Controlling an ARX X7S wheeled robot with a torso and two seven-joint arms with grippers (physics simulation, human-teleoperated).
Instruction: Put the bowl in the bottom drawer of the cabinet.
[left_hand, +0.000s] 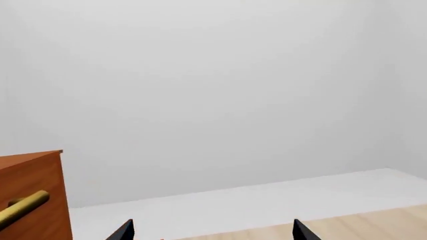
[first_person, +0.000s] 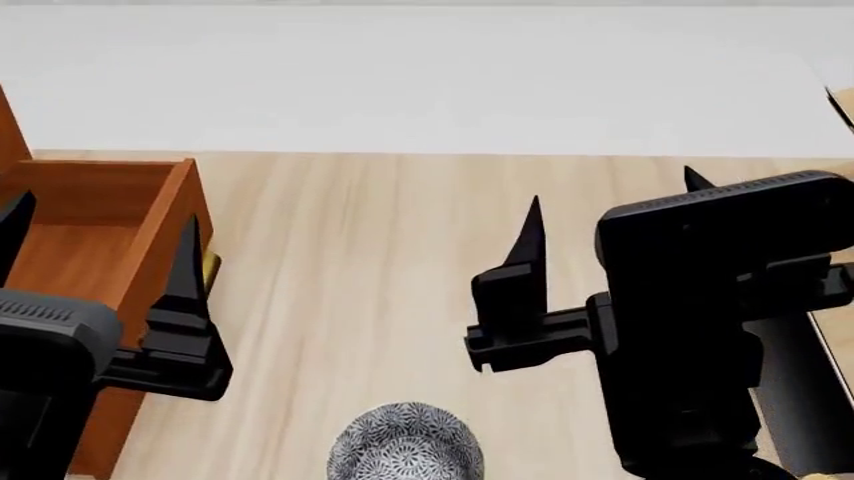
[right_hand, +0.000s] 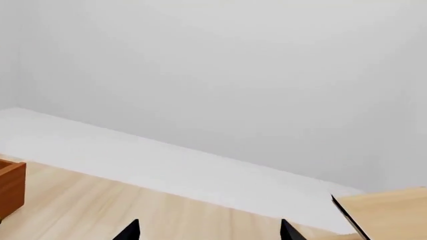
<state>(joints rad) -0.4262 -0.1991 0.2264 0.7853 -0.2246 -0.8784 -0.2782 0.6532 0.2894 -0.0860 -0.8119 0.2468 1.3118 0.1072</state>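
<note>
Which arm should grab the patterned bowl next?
Either could, marginally the right: the blue-grey floral ceramic bowl sits between both open grippers, left gripper over the open reddish-brown wooden drawer, right gripper over bare floor.

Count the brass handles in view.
1: the one on the open drawer's front, in the left wrist view and the head view. Others may be hidden.

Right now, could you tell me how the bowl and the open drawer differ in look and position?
The bowl is small, round and white with a dense blue-grey pattern; the open drawer is a much wider reddish-brown wooden box with straight walls. The bowl sits on the pale wooden surface near the head view's bottom edge, between both arms; the drawer stands at the far left, behind the left gripper. The bowl is outside the drawer. Both open upward.
</note>
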